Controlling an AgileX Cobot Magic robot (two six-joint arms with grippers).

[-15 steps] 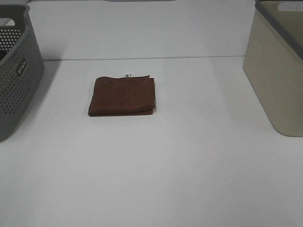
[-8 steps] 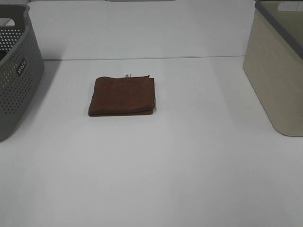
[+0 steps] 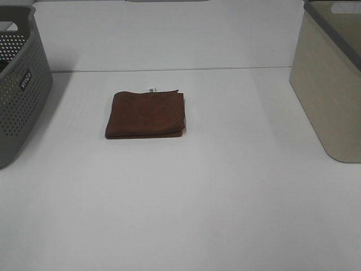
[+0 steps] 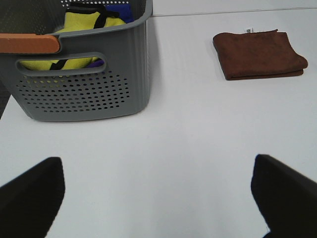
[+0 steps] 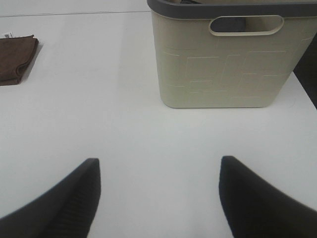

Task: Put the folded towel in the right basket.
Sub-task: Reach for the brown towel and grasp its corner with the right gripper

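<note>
White tabletop point(image 3: 225, 197) is seen filling the scene, with a faint seam running across its far part. One folded towel point(image 3: 145, 114), brown, is found lying flat somewhat left of the middle, well apart from both baskets, with a small tag showing at its far edge.

Two baskets are counted. A grey perforated basket point(image 3: 17, 96) is set at the left edge, and in the left wrist view a yellow cloth point(image 4: 84, 22) is seen inside it. The right basket point(image 3: 330, 84), beige with a dark rim and a cut-out handle, is set at the right edge.

Two grippers are counted, and neither is caught by the high camera. The left gripper point(image 4: 156, 173) is shown with its jaws wide apart and nothing between them; the right gripper point(image 5: 158, 166) is likewise spread and empty, facing the beige basket.

The task is judged to be at its very start: the towel is not yet touched. A reach to the towel is called for next, followed by a closing of the jaws across its folded thickness, so that the layers are lifted together.
</note>
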